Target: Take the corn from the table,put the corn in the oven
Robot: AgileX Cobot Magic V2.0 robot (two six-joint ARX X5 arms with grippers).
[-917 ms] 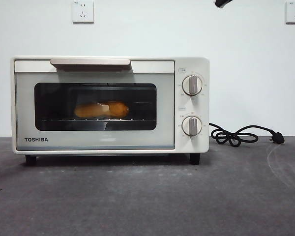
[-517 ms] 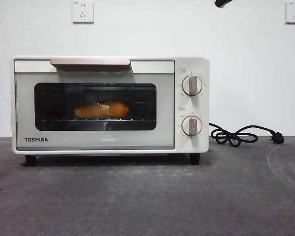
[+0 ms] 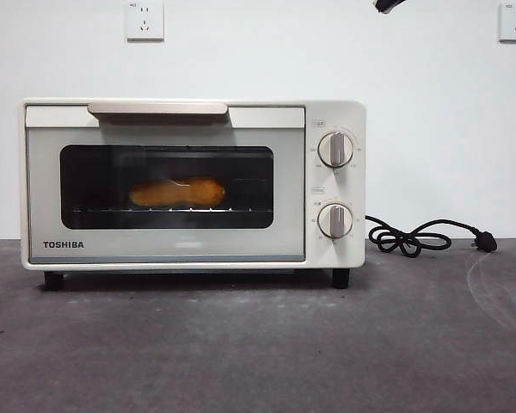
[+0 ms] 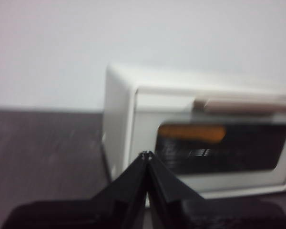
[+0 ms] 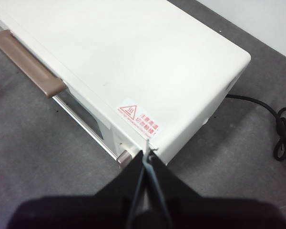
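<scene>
1. Against the frames from a moment ago, nothing among the things has shifted: the oven (image 3: 193, 185) stands in the same spot with its door shut, the corn (image 3: 177, 193) lies where it lay, and the black tip (image 3: 388, 5) at the top edge holds the same place.
2. The bare table (image 3: 258, 353) fills the foreground, with the oven standing on it farther back.
3. The corn lies inside the oven on the wire rack behind the dark glass, its long axis level and running side to side along the door; I cannot tell which end tapers.
4. The left gripper (image 4: 147, 154) hangs off the oven's front corner, jaws pressed together, holding nothing.
5. The right gripper (image 5: 148, 151) hovers above the oven's top near the warning sticker (image 5: 139, 119), jaws closed and empty.
6. The black cord (image 3: 421, 235) lies coiled beside the oven by the wall.
</scene>
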